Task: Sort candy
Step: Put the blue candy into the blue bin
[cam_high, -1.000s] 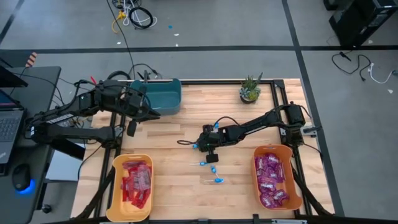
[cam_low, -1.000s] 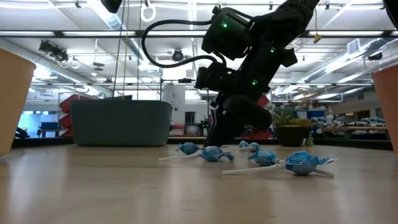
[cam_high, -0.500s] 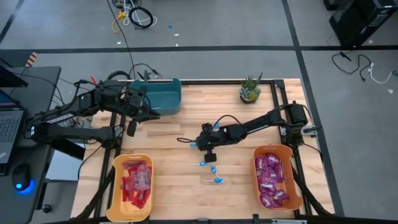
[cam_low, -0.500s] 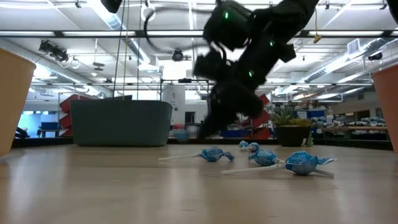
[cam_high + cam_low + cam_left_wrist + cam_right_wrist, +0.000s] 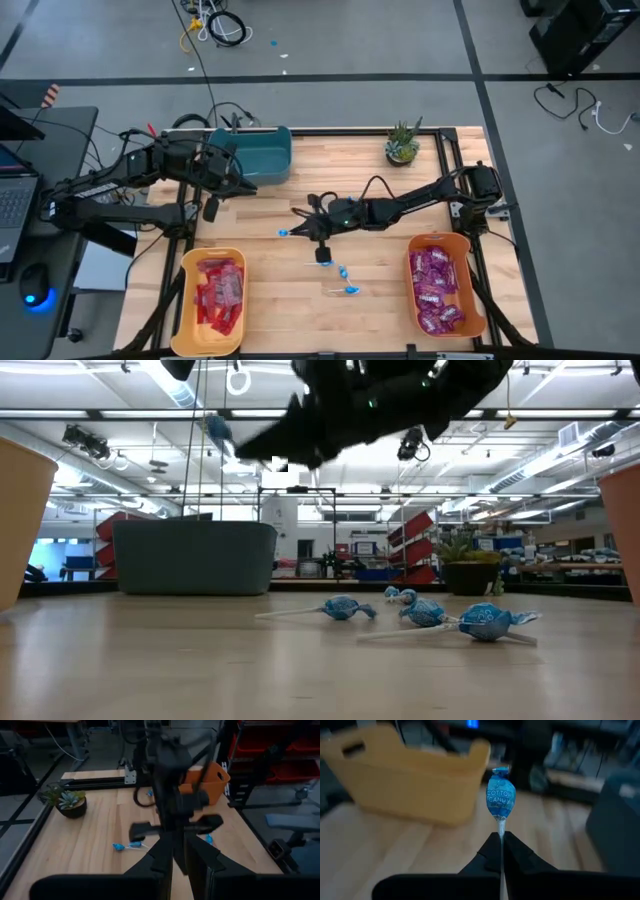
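My right gripper [image 5: 298,228] hangs over the middle of the table, shut on a blue lollipop [image 5: 499,795] whose wrapped head [image 5: 283,233] sticks out past the fingertips. The low view shows that lollipop [image 5: 217,428] high above the wood. Several more blue lollipops [image 5: 342,608] [image 5: 487,622] lie flat on the table near its middle. My left gripper [image 5: 248,184] waits beside the teal bin [image 5: 258,155], its fingers [image 5: 162,857] a narrow gap apart with nothing between them. My right gripper pinches the lollipop's thin white stick [image 5: 500,827] between its two fingertips, a little below the head. The fingers lie nearly level, pointing toward the table's left edge, and the stick runs along them. The lollipop is lifted clear of the table, its head out beyond the tips.
A yellow bin [image 5: 190,300] with red packets stands at the near left. An orange bin [image 5: 462,250] with purple packets stands at the near right. A small potted plant [image 5: 403,142] sits at the far right. Blue lollipops lie on the wood between the bins.
My right gripper has risen from the table with one lollipop and tipped from pointing steeply down to almost level, swinging toward the table's left edge. That lollipop is now lifted clear; the others have stayed where they lay.
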